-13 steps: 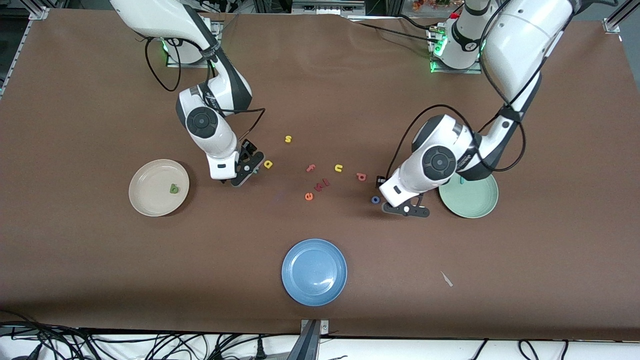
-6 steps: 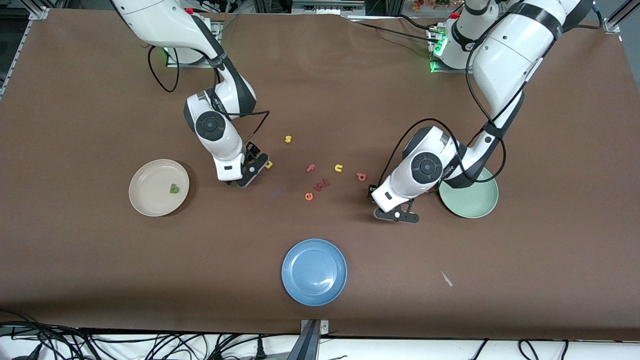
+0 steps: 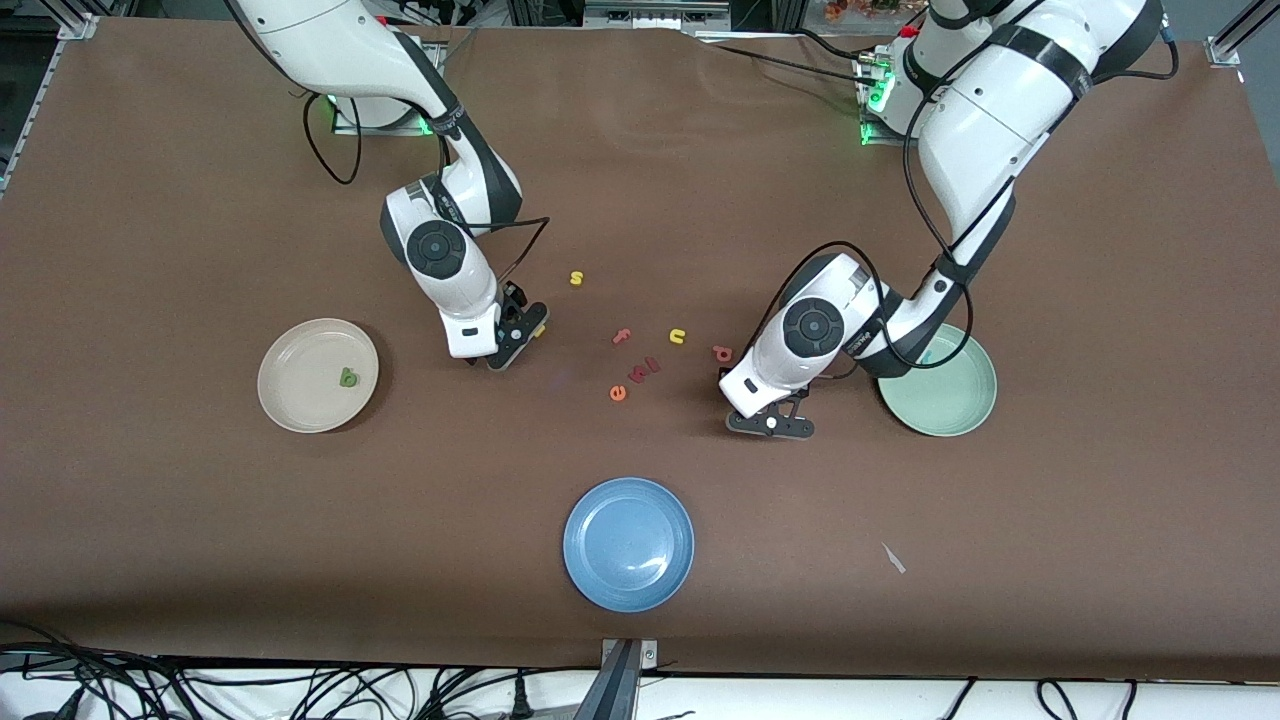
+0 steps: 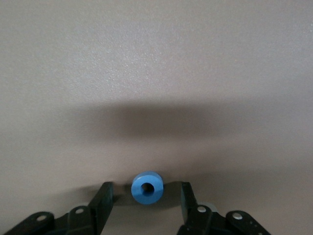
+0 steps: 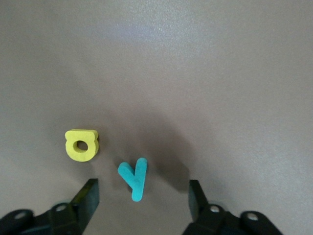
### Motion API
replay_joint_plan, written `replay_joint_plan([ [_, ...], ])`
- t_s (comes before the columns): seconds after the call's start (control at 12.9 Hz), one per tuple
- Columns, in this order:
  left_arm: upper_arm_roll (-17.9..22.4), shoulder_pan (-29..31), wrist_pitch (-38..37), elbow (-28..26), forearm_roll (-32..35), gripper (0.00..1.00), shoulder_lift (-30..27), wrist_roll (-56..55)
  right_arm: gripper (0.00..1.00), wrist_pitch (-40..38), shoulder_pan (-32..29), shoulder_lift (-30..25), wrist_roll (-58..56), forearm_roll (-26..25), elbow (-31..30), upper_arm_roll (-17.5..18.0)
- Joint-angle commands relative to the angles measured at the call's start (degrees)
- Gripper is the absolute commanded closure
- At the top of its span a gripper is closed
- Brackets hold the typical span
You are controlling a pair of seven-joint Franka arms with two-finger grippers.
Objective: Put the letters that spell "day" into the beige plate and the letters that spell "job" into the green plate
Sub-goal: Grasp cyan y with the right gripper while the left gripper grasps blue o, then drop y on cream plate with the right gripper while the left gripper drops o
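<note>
In the left wrist view the blue ring "o" lies on the table between the fingertips of my left gripper, which is open and not touching it. In the front view this gripper is low beside the green plate, and the hand hides the ring. My right gripper is open astride the teal "y", with the yellow round-bowled letter just outside one finger. The beige plate holds the olive-green letter. The pinkish-red letter lies near the left hand.
A blue plate sits nearest the front camera. Loose letters lie mid-table: a yellow "s", a pink "f", a yellow "u", an orange-red "e" and red pieces. A pale scrap lies toward the left arm's end.
The left hand slid away from the green plate and came down over the blue "o". The right hand shifted toward the yellow letter, and its jaws have narrowed.
</note>
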Motion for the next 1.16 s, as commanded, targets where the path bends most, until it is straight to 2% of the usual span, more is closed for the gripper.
replay_joint_plan([
  [0.0, 0.4, -0.4, 0.1, 1.3, 2.1, 0.57, 0.8, -1.2, 0.34, 1.0, 0.4, 0.2, -0.6, -0.6, -0.4, -0.1],
  [0.16, 0.4, -0.4, 0.1, 1.4, 2.1, 0.84, 0.8, -1.2, 0.36, 1.0, 0.5, 0.3, -0.5, -0.6, -0.4, -0.1],
  [0.23, 0.4, -0.4, 0.1, 1.4, 2.1, 0.94, 0.8, -1.2, 0.39, 1.0, 0.5, 0.3, -0.5, -0.6, -0.4, -0.1],
  [0.39, 0.4, -0.1, 0.0, 1.4, 2.1, 0.96, 0.4, -1.2, 0.5, 1.0, 0.6, 0.4, -0.5, -0.6, -0.4, -0.1],
  [0.54, 0.3, 0.5, -1.0, 1.3, 2.0, 1.0, -0.6, -1.3, 0.66, 1.0, 0.6, 0.4, -0.5, -0.6, -0.4, -0.1],
  [0.85, 0.2, 0.7, -7.0, 1.1, 2.1, 1.0, -4.3, -1.0, 0.91, 1.0, 1.0, 0.4, -0.4, -0.6, -0.3, -0.1],
  [1.09, 0.1, 2.1, -13.4, 1.0, 2.0, 1.0, -7.9, -0.8, 1.0, 1.0, 0.9, 0.4, -0.2, -0.5, -0.2, -0.1],
])
